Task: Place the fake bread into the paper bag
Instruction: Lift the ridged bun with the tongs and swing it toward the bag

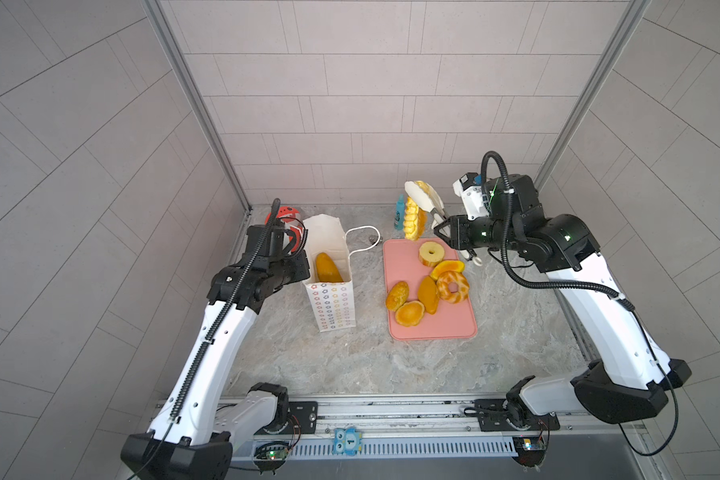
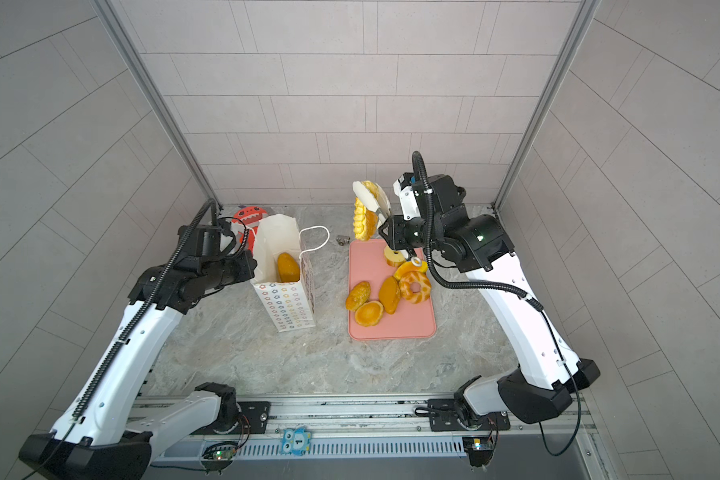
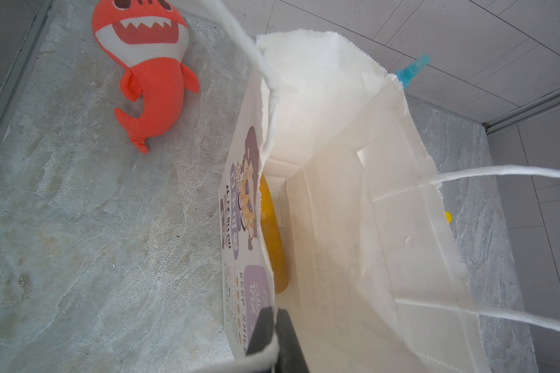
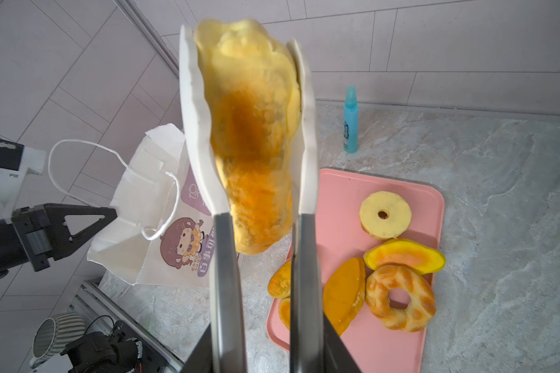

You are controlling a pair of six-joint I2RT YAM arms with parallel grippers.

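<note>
The white paper bag (image 1: 334, 305) (image 2: 292, 307) stands open at the left, with a long orange loaf (image 1: 328, 268) (image 3: 272, 239) of fake bread inside. My left gripper (image 1: 305, 266) (image 3: 274, 326) is shut on the bag's near rim, beside a cord handle. My right gripper (image 1: 444, 232) (image 4: 269, 352) is shut on metal tongs (image 4: 222, 258). Their white tips clamp a braided yellow-orange bread piece (image 1: 413, 222) (image 2: 364, 220) (image 4: 256, 145), lifted above the far end of the pink tray (image 1: 445, 324). Several bread pieces lie on the tray, among them a pale ring (image 1: 433, 253) and a glazed ring (image 1: 453, 286).
A red plush shark (image 1: 285, 212) (image 3: 149, 74) lies behind the bag by the back left corner. A blue spray bottle (image 1: 399, 216) (image 4: 350, 122) stands at the back wall near the held bread. A small metal object (image 1: 373, 238) lies between bag and tray.
</note>
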